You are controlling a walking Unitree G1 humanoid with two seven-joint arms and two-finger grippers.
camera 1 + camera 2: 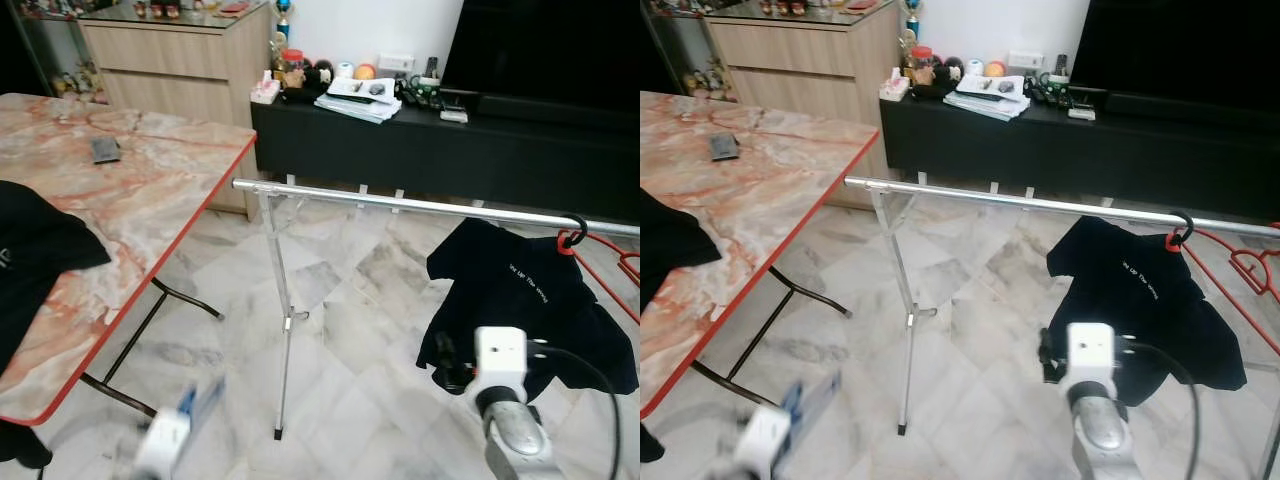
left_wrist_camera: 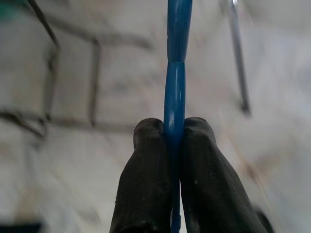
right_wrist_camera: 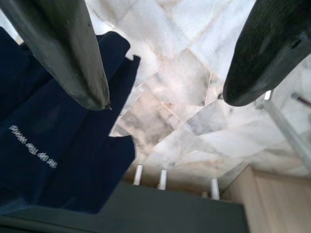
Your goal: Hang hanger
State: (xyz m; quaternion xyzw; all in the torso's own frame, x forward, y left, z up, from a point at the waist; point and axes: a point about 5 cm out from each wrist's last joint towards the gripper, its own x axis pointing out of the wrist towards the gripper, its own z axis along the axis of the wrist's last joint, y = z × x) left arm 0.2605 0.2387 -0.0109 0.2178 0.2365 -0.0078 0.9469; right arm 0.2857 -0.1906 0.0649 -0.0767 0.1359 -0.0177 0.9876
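The left gripper (image 2: 171,145), low by the marble table (image 1: 150,200), pinches a blue hanger (image 2: 175,73) whose long axis runs straight out beyond the fingertips. The right gripper (image 3: 165,102) gapes wide near the black shirt (image 1: 520,290) on the silver rail (image 1: 400,203).

Hanger (image 2: 175,82): blue, pinched between black fingers (image 2: 146,179) of the left gripper (image 2: 174,127).
Right gripper (image 3: 165,73): black fingers, spread apart.
Shirt (image 1: 520,300): black, small white lettering.
Second hanger (image 1: 600,255): red.
Rail (image 1: 400,203): silver.
Table (image 1: 150,190): orange-and-cream marble pattern, red edge.
Floor (image 1: 340,310): white marble tiles with grey veins.
TV cabinet (image 1: 420,150): black.
Sideboard (image 1: 180,60): light wood.
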